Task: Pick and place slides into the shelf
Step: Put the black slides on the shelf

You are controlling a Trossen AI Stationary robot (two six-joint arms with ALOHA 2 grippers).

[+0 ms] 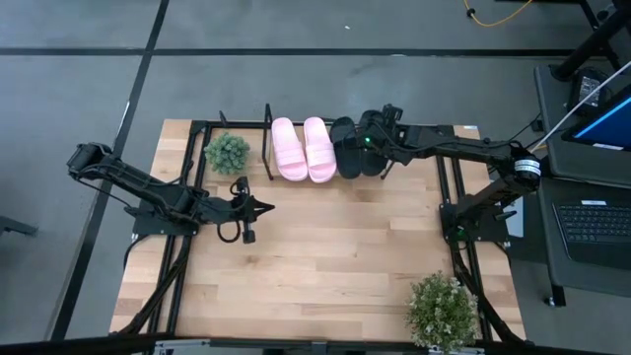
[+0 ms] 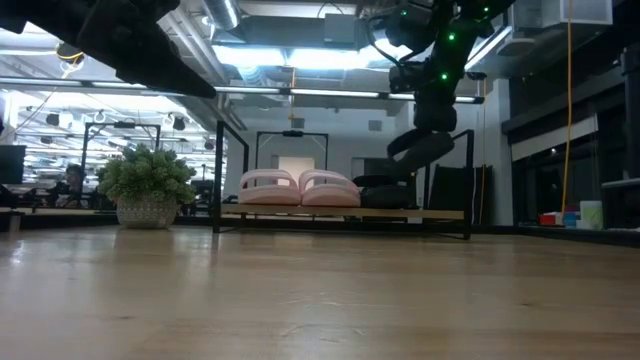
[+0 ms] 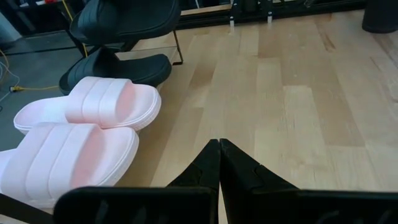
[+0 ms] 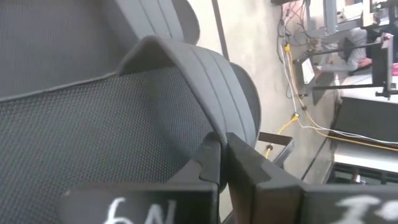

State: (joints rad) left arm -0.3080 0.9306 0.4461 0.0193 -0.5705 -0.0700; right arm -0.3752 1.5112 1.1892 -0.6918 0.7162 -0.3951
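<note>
The shelf (image 1: pixel 251 126) stood at the far edge of the wooden bench (image 1: pixel 325 256), between the two arm bases. Two pale pink slides (image 1: pixel 303 148) lay side by side on its board, soles down. One black slide (image 1: pixel 345 148) lay just beside the pink pair, on the right arm's side.

The right claw (image 1: pixel 373 146) was positioned over the shelf next to that black slide. Its fingers were closed on the second black slide (image 2: pixel 420 150), pinching the edge of the wide strap, as the right wrist view showed (image 4: pixel 214 93). In the low view, this slide hung tilted below the claw, raised above the shelf board and clear of the black slide lying there (image 2: pixel 385 190).

The left claw (image 1: pixel 264 207) was held over the open bench, well apart from the shelf, with its fingers fully closed and holding nothing. The left wrist view showed the two fingertips (image 3: pixel 208 168) pressed together.

A small potted plant (image 1: pixel 227 152) stood at the left end of the shelf. A larger potted plant (image 1: pixel 444 311) stood at the near right corner of the bench.
</note>
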